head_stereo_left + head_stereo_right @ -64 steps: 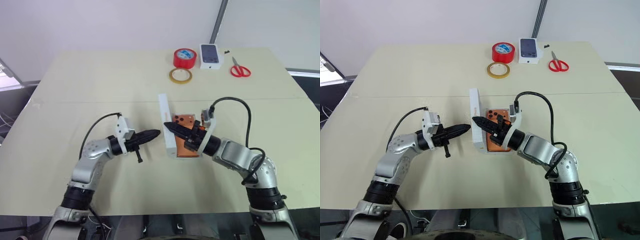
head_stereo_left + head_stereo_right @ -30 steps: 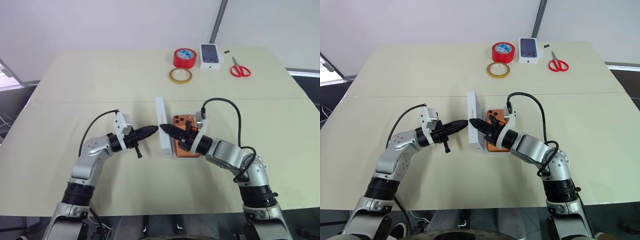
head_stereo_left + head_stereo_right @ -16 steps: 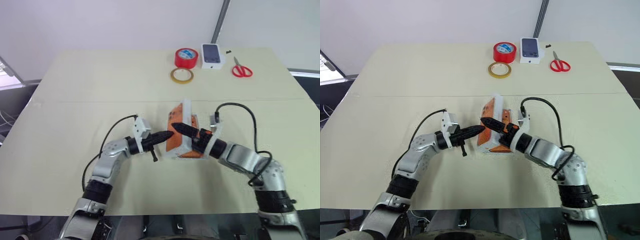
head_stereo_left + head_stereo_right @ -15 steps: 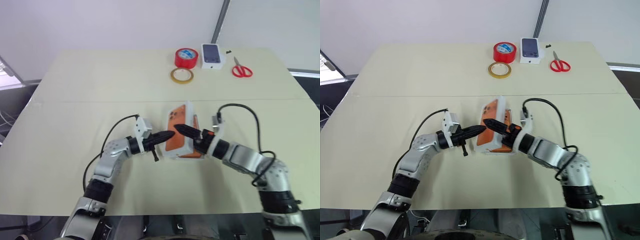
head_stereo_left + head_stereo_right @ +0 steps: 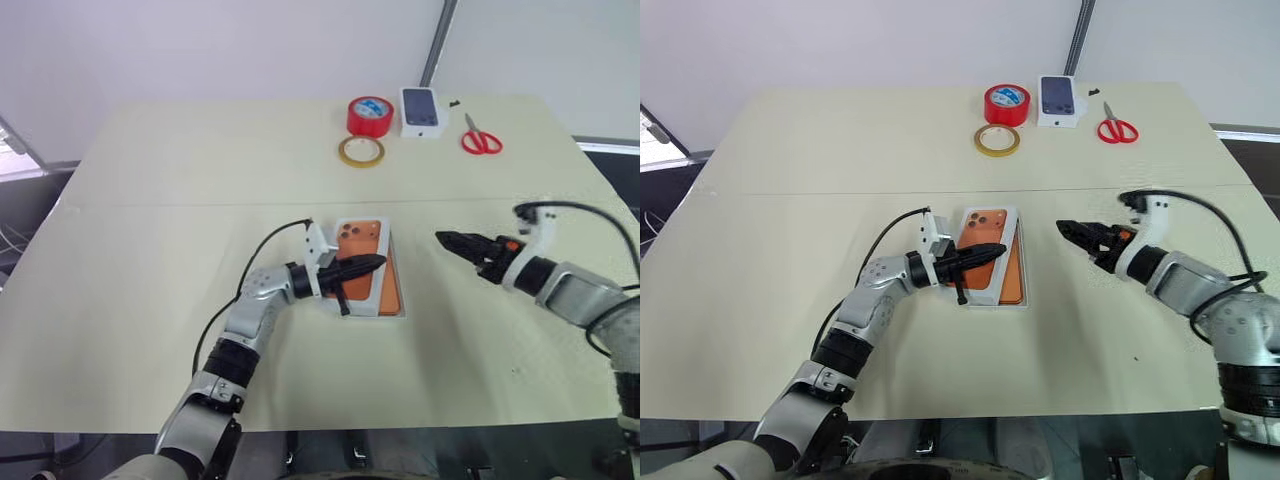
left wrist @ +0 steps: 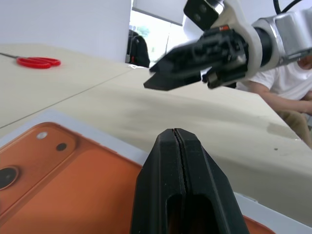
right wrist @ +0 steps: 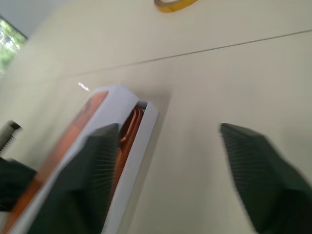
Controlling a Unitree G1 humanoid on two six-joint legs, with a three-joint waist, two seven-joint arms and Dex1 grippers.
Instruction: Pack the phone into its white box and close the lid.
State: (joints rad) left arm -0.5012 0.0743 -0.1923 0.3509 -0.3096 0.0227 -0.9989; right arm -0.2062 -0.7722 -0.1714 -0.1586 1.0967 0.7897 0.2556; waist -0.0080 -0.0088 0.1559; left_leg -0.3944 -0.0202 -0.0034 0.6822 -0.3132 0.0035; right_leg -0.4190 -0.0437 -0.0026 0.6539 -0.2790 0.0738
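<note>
Phone, flat and copper-orange (image 5: 1016, 277), lies mid-table in its shallow white cardboard box (image 5: 990, 303), with the rimmed white lid (image 5: 985, 243) skewed over it. At my left wrist, my left gripper (image 6: 175, 134) is clenched over the lid; I should press evenly to seat it. At my right wrist, my right gripper (image 7: 166, 129) is released, to the right of the box.

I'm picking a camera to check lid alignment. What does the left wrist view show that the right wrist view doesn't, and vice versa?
Left wrist view: red-handled scissors, a person in a white shirt. Right wrist view: a yellow tape ring, and the copper-orange phone's edge in the gap under the white, orange-topped lid. Both: the shut left gripper, the open right gripper, that lid's top, the beige table.
</note>
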